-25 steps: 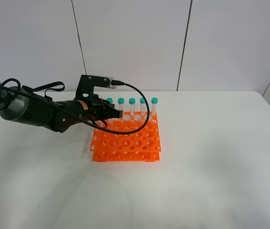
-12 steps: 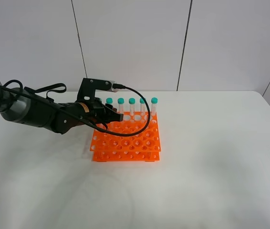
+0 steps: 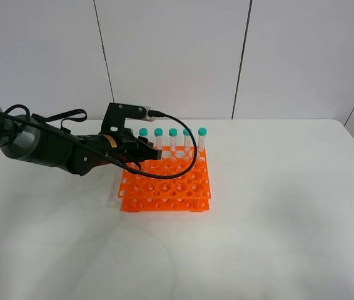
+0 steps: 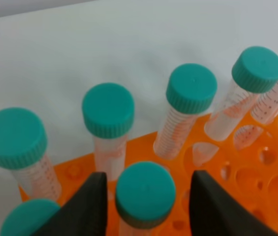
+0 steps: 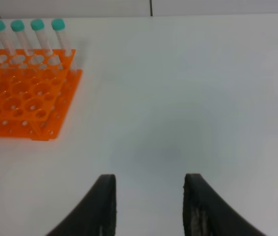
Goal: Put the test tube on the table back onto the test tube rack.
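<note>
White worktop [image 3: 277,206] carries our orange test tube rack [image 3: 166,184] at centre-left of the high view. Our left tool [image 4: 146,204] sits spread around the test tube [image 4: 145,194], whose cap stands between the jaws, seated in the rack. Our right tool [image 5: 149,206] hangs wide over bare worktop.

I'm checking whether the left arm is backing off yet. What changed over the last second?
The left gripper opened but has not backed off. Its fingers stand open around a test tube seated in the test tube rack. Rack and back-row tubes stayed put.
</note>
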